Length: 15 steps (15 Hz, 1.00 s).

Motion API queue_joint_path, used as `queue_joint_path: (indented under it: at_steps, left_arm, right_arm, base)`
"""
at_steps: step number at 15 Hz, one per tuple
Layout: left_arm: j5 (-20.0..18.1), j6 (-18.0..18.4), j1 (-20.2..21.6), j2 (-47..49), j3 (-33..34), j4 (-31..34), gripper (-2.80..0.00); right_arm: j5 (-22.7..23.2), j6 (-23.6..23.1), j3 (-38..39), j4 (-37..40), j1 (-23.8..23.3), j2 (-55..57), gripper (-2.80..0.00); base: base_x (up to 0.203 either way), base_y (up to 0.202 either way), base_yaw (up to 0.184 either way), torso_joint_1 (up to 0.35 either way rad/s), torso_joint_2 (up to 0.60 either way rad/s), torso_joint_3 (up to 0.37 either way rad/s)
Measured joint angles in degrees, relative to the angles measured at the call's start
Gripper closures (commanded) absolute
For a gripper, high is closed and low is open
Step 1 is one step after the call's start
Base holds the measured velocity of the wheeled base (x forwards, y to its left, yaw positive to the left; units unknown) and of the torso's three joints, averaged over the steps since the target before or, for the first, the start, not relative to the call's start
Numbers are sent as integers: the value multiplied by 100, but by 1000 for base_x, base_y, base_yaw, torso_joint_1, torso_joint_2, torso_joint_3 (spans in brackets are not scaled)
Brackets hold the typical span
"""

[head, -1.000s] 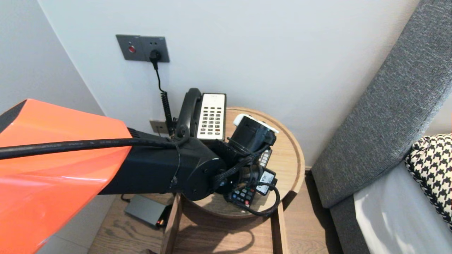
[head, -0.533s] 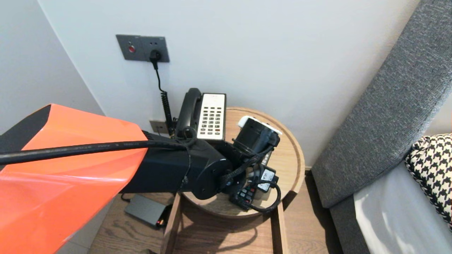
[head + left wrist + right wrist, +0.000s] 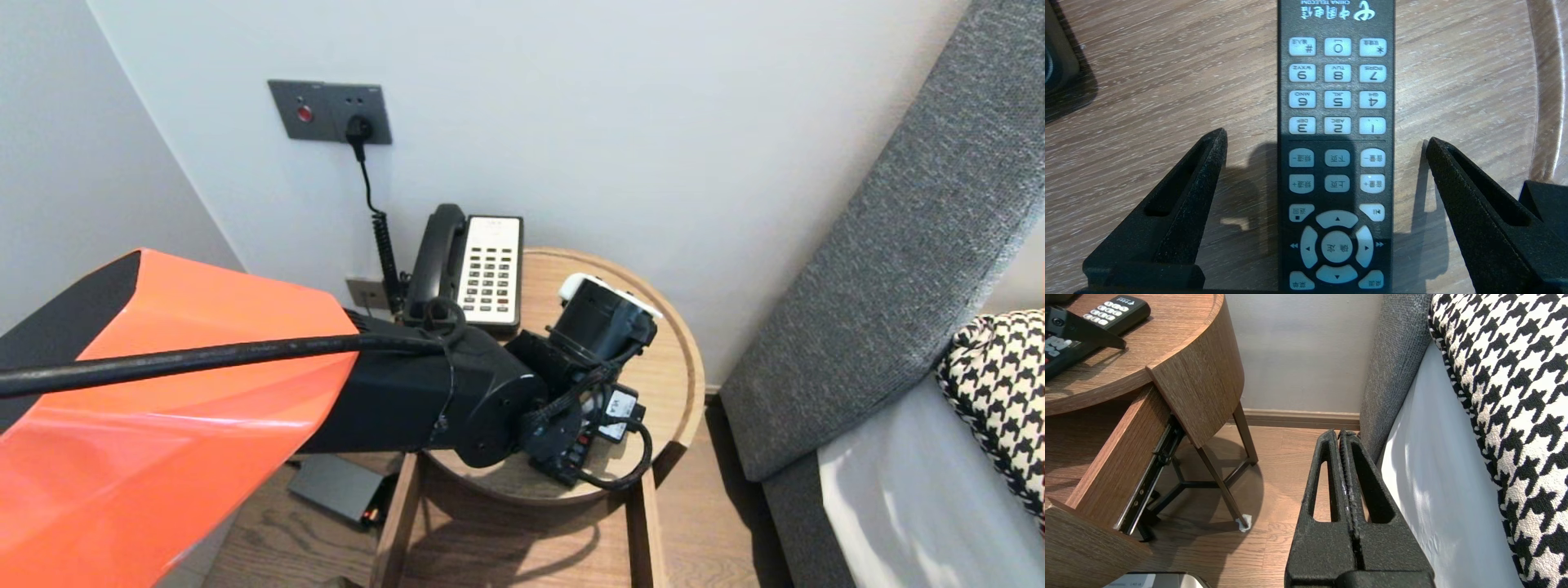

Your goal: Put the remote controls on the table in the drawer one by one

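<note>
the left gripper [image 3: 1326, 139] hangs just over the remote control [image 3: 1336, 102], jaws spread wide, with 1 finger [image 3: 1180, 212] on each long side of the black body and clear gaps between pads and plastic, so it has hold of nothing. the remote lies flat, keys up, on the round table [image 3: 661, 327], at about 5 o'clock on the tabletop in the head view, while the telephone [image 3: 488, 269] sits at about 10 o'clock, by the wall. from the head camera the left wrist and its cables cover nearly all of the remote; only a sliver of its near end shows, and the fingers are hidden there. in the left wrist view the remote is cut off at both ends, and whether the fingertips touch the wood cannot be told. the right gripper [image 3: 1342, 435], out of the head view, is parked low beside the grey upholstered panel [image 3: 1392, 367], toward 4 o'clock of the table, fingers pressed together and empty. the table's drawer [image 3: 1102, 469] stands pulled out, its front cut off by the frame edge.
</note>
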Motion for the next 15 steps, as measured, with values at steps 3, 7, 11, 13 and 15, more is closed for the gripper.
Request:
queue_joint_path:
  at_steps: [3, 7, 11, 13, 15]
  left_arm:
    - [115, 15, -50, 1, -20, 43, -280]
    - [213, 15, -81, -9, 22, 43, -280]
    - [273, 22, -111, -32, 84, 52, 0]
    - [282, 23, -137, -54, 137, 43, 0]
    - [295, 13, -155, -67, 159, 43, 0]
  right_arm:
    - [2, 2, 0, 0, 0, 0, 0]
    - [2, 0, 0, 0, 0, 0, 0]
    - [1, 2, 0, 0, 0, 0, 0]
    - [0, 0, 0, 0, 0, 0, 0]
    - [0, 0, 0, 0, 0, 0, 0]
  base:
    - [0, 0, 0, 0, 0, 0]
    - [0, 0, 0, 0, 0, 0]
    - [0, 0, 0, 0, 0, 0]
    - [0, 0, 0, 0, 0, 0]
    - [0, 0, 0, 0, 0, 0]
